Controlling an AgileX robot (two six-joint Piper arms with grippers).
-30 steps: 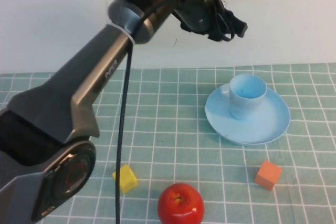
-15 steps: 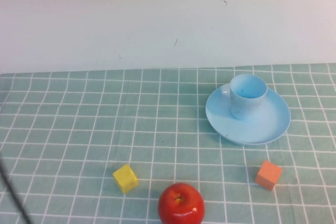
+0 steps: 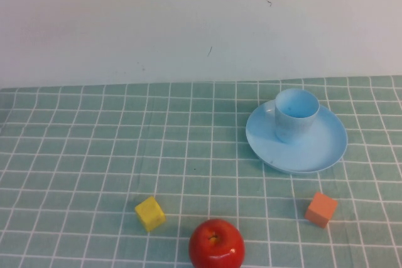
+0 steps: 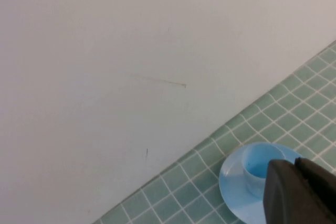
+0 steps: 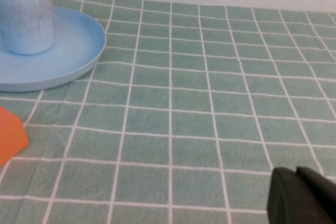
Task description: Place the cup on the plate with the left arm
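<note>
The light-blue cup (image 3: 295,114) stands upright on the light-blue plate (image 3: 326,145) at the right of the table. Only a dark sliver of my left arm shows in the high view, in the top left corner. In the left wrist view my left gripper (image 4: 295,166) is shut and empty, held high and well back from the cup (image 4: 256,162) and the plate (image 4: 231,187). In the right wrist view my right gripper (image 5: 295,171) is shut and empty, low over the green checked cloth, apart from the cup (image 5: 23,19) and the plate (image 5: 68,61).
An orange cube (image 3: 321,209) lies in front of the plate and also shows in the right wrist view (image 5: 8,135). A yellow cube (image 3: 149,213) and a red apple (image 3: 216,244) lie near the front edge. A white wall stands behind the table.
The left arm, which filled the left of the high view a second ago, has pulled back almost out of that view. The cup has stayed on the plate.
</note>
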